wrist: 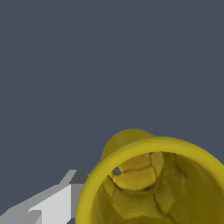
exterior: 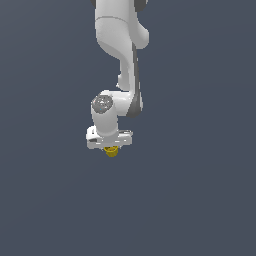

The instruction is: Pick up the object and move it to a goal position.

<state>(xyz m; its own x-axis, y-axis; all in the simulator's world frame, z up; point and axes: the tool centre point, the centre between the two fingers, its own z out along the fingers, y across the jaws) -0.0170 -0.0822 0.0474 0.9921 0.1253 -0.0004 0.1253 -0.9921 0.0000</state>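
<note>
The small mustard-yellow cup (exterior: 111, 153) hangs just under my white gripper (exterior: 110, 146) in the middle of the exterior view, and its rim, opening and lower part show below the hand. In the wrist view the cup (wrist: 144, 175) fills the lower right, with its rim and hollow inside facing the camera. One white and grey finger (wrist: 61, 199) lies against the outside of the rim. The other finger is hidden behind the cup. The gripper is shut on the cup. No goal marker shows in either view.
The arm's white links (exterior: 120, 60) rise above the gripper to the top of the exterior view. Everything else is a plain dark grey-blue background (exterior: 200, 190) with no other objects or edges in sight.
</note>
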